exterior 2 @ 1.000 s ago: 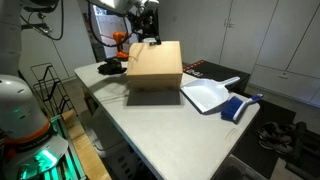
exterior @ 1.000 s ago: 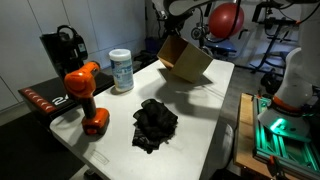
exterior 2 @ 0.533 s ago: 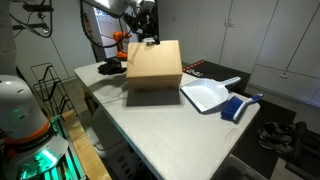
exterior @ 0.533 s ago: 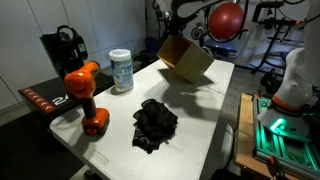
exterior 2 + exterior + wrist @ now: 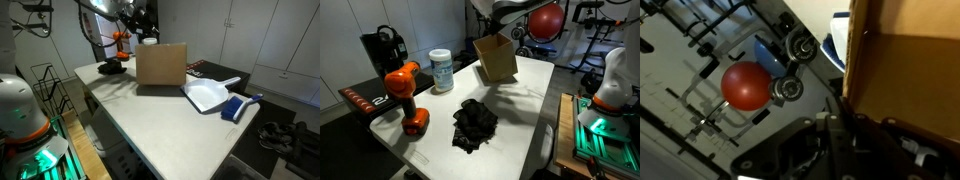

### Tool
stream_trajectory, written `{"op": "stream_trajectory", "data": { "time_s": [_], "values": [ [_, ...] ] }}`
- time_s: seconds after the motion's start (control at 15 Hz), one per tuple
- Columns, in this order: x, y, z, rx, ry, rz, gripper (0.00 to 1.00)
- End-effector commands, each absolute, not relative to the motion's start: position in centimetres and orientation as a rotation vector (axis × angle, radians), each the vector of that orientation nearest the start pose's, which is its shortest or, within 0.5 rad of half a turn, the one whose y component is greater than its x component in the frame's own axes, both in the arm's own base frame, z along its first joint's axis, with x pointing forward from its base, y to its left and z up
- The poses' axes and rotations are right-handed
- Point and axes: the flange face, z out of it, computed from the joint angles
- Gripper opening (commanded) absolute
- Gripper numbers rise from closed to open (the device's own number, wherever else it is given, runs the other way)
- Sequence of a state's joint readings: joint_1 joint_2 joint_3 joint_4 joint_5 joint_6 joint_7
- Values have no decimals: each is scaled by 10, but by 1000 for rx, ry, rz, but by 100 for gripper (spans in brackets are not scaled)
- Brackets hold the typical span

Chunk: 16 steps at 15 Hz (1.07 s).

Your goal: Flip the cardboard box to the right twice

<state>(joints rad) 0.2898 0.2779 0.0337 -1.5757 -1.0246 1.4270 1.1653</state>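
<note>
The brown cardboard box (image 5: 496, 58) stands tilted on the far part of the white table (image 5: 525, 112), raised on one edge. In an exterior view it shows as a flat brown face (image 5: 161, 65). My gripper (image 5: 498, 34) is at the box's top edge and is shut on the cardboard wall. In the wrist view the box's open inside (image 5: 908, 70) fills the right side, and my dark fingers (image 5: 836, 130) pinch its wall (image 5: 850, 60).
A white canister (image 5: 441, 70), an orange drill (image 5: 405, 95) and a black crumpled cloth (image 5: 474, 123) lie on the near table. A white dustpan (image 5: 207, 95) with a blue brush (image 5: 238, 107) lies beside the box. A red ball (image 5: 548, 18) hangs behind.
The box has rotated up from a low tilt to stand more upright on its edge. My gripper rose with its wall.
</note>
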Motion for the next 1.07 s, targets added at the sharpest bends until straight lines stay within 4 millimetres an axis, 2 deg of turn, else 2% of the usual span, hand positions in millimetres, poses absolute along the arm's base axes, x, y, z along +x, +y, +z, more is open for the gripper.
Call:
{"op": "stream_trajectory", "data": {
  "time_s": [0.0,0.13,0.2,0.33,0.53,0.87,1.0],
  "values": [
    [590,116,498,1747,-713,560,2],
    [582,125,492,1649,-665,593,2],
    [580,127,492,1620,-664,602,33],
    [574,131,493,1601,-667,602,40],
    [567,137,499,1603,-701,613,62],
    [553,143,523,1788,-763,587,99],
    [546,147,534,1895,-758,573,100]
  ]
}}
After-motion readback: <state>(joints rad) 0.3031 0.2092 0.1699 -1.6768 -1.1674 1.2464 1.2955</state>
